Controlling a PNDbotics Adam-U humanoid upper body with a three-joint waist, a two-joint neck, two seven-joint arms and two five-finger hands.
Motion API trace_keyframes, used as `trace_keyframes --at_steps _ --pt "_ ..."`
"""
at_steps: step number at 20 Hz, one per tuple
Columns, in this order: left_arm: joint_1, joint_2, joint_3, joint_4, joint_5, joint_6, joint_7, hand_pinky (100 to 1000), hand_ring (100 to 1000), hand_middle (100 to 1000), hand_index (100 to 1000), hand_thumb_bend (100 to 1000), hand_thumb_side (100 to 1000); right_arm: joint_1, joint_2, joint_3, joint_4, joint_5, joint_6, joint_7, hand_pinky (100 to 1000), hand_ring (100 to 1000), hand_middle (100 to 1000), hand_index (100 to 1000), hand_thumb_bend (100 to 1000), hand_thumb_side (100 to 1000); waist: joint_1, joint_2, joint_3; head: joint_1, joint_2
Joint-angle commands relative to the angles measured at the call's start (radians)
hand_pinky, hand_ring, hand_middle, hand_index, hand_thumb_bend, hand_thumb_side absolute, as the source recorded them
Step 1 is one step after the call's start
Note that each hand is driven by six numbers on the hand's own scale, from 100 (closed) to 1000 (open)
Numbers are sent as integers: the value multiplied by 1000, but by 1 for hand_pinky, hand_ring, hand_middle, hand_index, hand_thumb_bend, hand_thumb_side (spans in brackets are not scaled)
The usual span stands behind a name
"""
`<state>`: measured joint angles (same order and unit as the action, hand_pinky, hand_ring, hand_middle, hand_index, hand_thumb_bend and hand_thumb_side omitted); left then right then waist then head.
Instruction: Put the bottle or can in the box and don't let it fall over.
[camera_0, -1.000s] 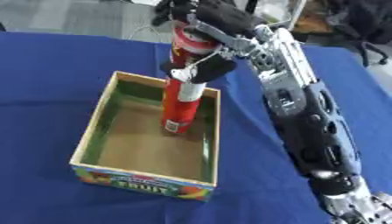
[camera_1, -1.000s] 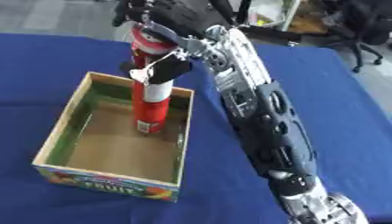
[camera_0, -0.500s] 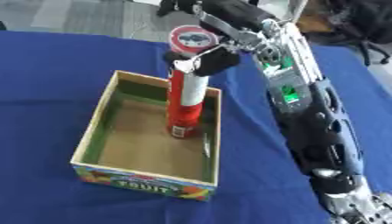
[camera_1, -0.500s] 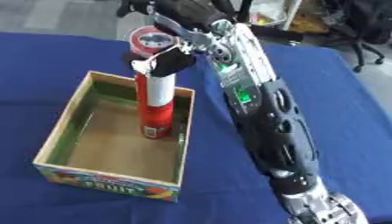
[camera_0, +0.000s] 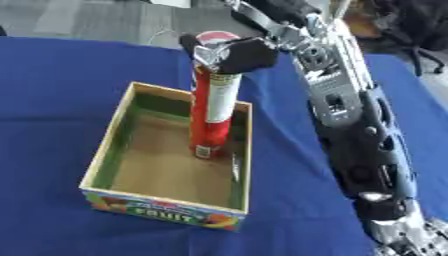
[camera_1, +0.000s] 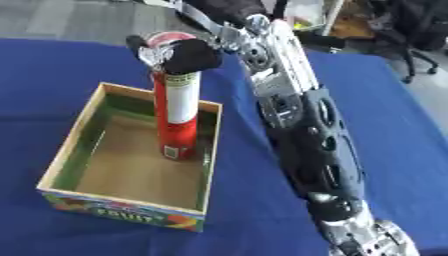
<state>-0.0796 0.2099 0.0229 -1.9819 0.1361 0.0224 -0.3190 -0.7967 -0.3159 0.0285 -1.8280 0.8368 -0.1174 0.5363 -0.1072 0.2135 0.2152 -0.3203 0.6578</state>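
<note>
Right hand (camera_0: 238, 54) curls round the top of the tall red can (camera_0: 211, 110) — fingers wrapped just under its lid. Below the hand the can stands upright, its base on the floor of the open box (camera_0: 110, 145) — near the far wall.

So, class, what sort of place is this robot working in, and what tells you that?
Probably an office or lab used for robot testing. A table under a blue cloth holds a staged task: a fruit box and a tall red can. An office chair stands on grey flooring behind.
</note>
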Motion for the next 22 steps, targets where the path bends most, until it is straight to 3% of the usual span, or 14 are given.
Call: trace_keyframes --at_steps 1,7,12,22 --pt "-10 6 -1 -18 0 0 -4 478 780 611 612 236 855 -35 -39 -26 -39 -38 40 -15 903 968 883 906 168 691 10 -16 2 -5 -6" --pt "-11 8 -1 -18 2 0 -6 478 779 611 612 236 855 -65 -57 -92 -56 -81 156 -21 922 940 873 912 100 729 10 -18 2 -2 -19" --pt "-9 9 -1 -18 1 -1 -4 479 780 612 613 234 853 -74 -90 -140 -25 -115 250 -80 927 917 865 921 100 754 10 -20 2 18 -38" --pt "-7 9 10 -18 -4 -10 10 479 780 613 614 231 852 -16 -182 -224 66 -175 323 -198 954 883 872 939 100 756 13 -12 -1 75 -65"
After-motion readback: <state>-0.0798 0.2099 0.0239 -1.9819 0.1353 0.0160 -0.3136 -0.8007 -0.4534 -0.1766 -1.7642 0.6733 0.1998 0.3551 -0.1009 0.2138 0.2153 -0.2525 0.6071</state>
